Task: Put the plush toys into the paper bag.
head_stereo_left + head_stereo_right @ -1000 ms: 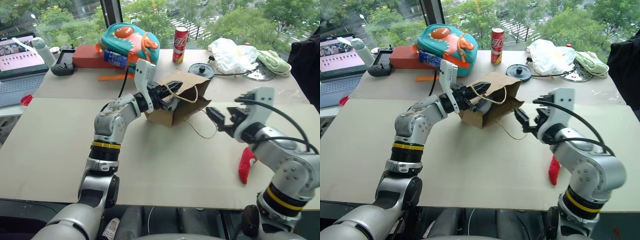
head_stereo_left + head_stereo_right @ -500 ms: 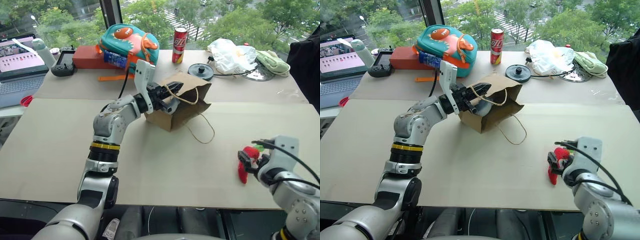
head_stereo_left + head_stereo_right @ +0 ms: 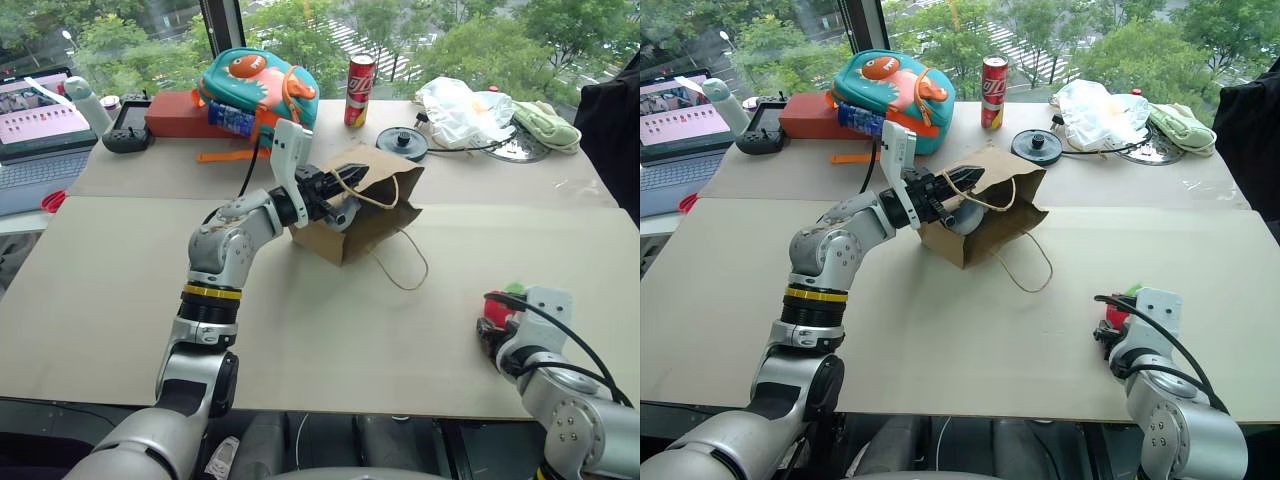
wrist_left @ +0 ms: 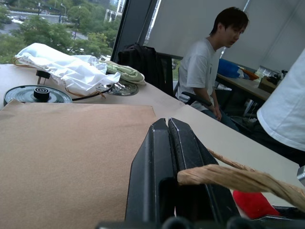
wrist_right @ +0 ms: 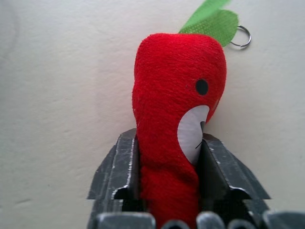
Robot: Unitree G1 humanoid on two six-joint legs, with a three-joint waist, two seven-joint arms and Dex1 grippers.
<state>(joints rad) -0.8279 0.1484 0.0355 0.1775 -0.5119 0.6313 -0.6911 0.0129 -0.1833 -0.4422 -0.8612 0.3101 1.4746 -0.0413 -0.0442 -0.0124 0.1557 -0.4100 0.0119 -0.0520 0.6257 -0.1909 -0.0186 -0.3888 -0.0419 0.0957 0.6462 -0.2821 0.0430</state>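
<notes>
At the near edge of the desk [image 3: 330,350], toward its right corner, your right claw [image 5: 167,157] is clamped on the red plush toy [image 5: 176,100]; its two fingers press the toy's lower body from both sides, and the toy lies on the desk surface. One second ago this claw was up in the air near the bag with the fingers wide apart, and the red toy lay alone on the desk; now the arm has come down to it and closed. So the step in hand looks like the pick of the second toy. The next move, I think, asks you to lift it clear of the desk and carry it toward the bag mouth, without catching the loose cord handle lying on the desk.

Farther, near the middle of the desk, the paper bag [image 3: 375,215] lies tilted with its mouth to your left claw [image 4: 167,143]. This claw is together, pinching one cord handle [image 4: 228,179], and it has not moved since before. Something rounded and grey-blue [image 3: 965,218] shows in the bag mouth, probably the other toy
</notes>
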